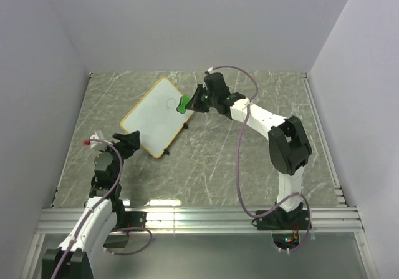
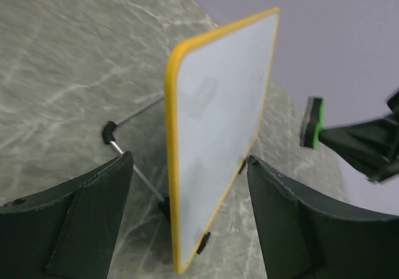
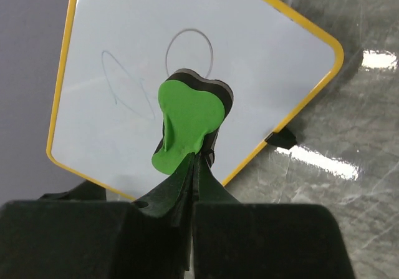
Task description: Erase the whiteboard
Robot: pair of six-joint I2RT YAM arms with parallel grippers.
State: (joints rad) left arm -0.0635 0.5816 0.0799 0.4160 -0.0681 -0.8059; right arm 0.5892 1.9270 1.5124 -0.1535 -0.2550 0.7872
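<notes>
The whiteboard point(image 1: 157, 113) has a yellow frame and lies tilted at the table's back left, with a faint circle point(image 3: 190, 47) and a faint loop point(image 3: 124, 84) drawn on it. My right gripper point(image 1: 194, 102) is shut on the green eraser point(image 1: 181, 105) by the board's right edge. In the right wrist view the eraser point(image 3: 189, 123) hangs over the board point(image 3: 262, 48). In the left wrist view the eraser point(image 2: 313, 123) stands a little apart from the board point(image 2: 218, 117). My left gripper point(image 1: 128, 143) is open, its fingers point(image 2: 93, 220) on either side of the board's near corner, not touching it.
A thin metal leg with a black foot point(image 2: 110, 132) sticks out behind the board. Grey walls close in the marbled table point(image 1: 249, 166) on three sides. An aluminium rail point(image 1: 206, 220) runs along the near edge. A purple cable point(image 1: 242, 160) loops by the right arm.
</notes>
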